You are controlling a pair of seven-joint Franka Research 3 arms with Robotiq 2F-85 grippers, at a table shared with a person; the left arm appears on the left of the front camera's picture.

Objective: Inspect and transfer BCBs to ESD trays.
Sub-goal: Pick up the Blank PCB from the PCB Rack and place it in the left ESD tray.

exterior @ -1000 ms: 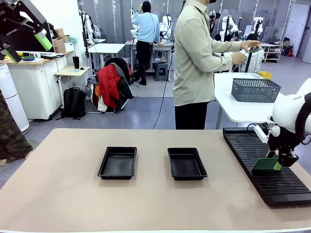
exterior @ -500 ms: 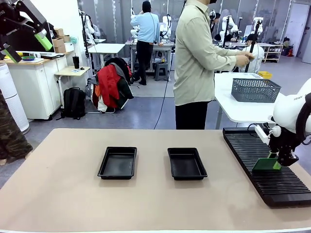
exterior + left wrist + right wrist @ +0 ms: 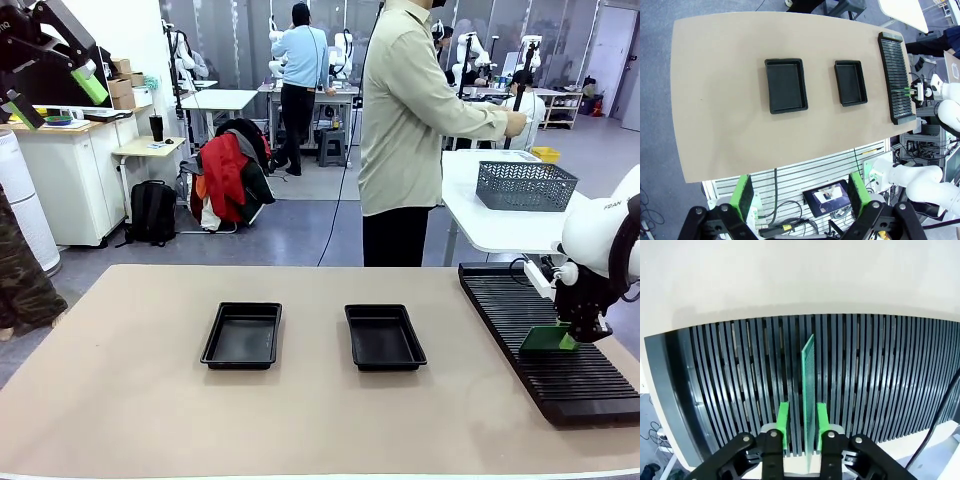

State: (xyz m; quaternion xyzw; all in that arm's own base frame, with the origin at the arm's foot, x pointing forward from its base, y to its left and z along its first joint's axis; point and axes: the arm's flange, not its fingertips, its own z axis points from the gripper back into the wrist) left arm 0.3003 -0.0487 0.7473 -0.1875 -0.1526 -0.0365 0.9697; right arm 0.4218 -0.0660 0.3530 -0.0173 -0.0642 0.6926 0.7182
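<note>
The right gripper (image 3: 802, 422) stands over the slotted rack (image 3: 730, 390) at the right, jaws narrowed either side of a BCB (image 3: 808, 390) that stands on edge in a slot, placed to lift it straight out. A gap shows at one pad (image 3: 783, 420), so a firm grip cannot be confirmed. The left gripper (image 3: 800, 195) hangs wide and empty, high up, judged parked clear of the two empty ESD trays (image 3: 242, 335) at centre.
</note>
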